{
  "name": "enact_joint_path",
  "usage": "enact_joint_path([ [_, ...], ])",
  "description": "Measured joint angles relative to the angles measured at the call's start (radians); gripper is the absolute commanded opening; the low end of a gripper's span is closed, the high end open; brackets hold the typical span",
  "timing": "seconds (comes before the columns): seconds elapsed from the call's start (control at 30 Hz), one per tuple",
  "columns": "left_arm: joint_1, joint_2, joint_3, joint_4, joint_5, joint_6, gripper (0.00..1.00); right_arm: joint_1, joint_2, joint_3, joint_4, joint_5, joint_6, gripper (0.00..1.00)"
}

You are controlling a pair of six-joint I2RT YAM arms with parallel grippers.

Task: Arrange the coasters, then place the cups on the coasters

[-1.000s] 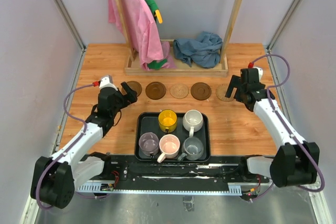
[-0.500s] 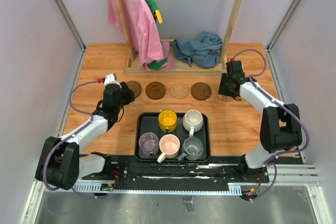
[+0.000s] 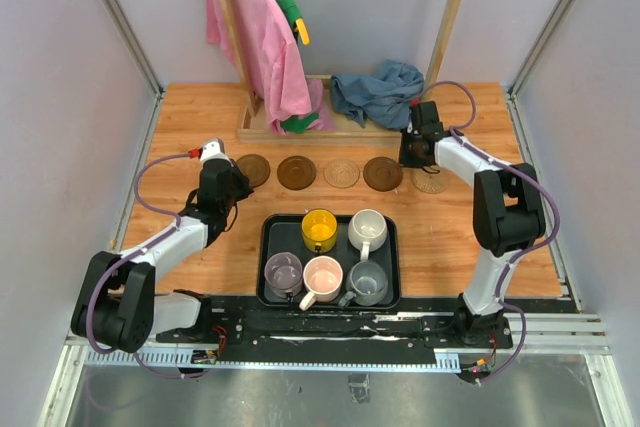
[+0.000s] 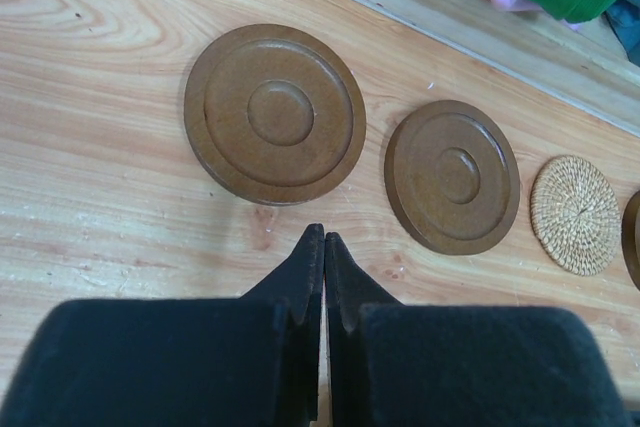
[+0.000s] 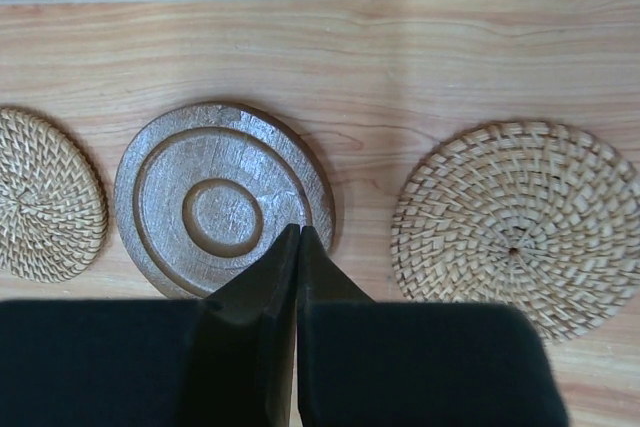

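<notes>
Left end effector (image 4: 323, 239) and right end effector (image 5: 298, 234) have closed together, empty, beside the coasters (image 3: 297, 172); cups (image 3: 320, 230) look stiff, breakable: grip rims.

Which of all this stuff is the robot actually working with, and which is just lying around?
For the job:
- brown coasters
- woven coasters
- cups, all five in the tray

Just lying about:
- pink shirt
- blue cloth
- wooden rack
</notes>
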Motion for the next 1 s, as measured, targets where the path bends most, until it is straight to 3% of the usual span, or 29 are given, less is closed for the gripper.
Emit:
enact_joint_path([
  [0.43,0.0,0.0,0.0,0.0,0.013,0.022,0.01,0.071,0.09,0.09,-0.002,-0.062,-0.018,0.01],
  [1.0,0.0,0.032,0.001,-0.004,0.02,0.023,0.0,0.083,0.145,0.083,-0.019,-0.047,-0.01,0.01],
])
